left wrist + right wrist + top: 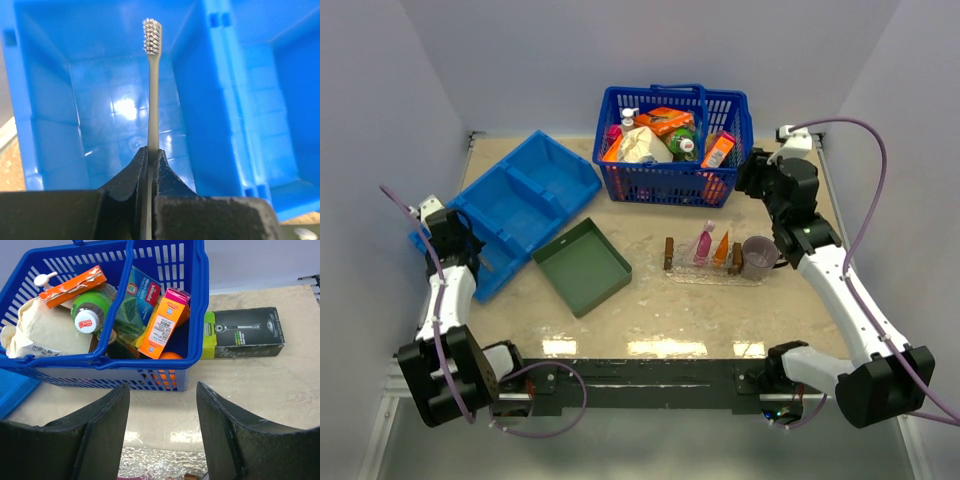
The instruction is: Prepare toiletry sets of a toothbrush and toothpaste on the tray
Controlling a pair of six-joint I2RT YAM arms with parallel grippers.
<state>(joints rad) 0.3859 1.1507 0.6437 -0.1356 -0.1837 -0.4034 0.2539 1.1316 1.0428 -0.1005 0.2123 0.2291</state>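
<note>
While pinching slim grey toothbrush (153,100) in left gripper (150,154), lift clear of blue divided plastic bin (235,100); leave right gripper (161,390) agape.

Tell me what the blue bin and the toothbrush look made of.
The blue bin looks like glossy moulded plastic, judging by the bright reflections on its floor. The toothbrush has a thin grey handle, probably matte plastic, and pale bristles, likely synthetic, though that is hard to confirm.
</note>
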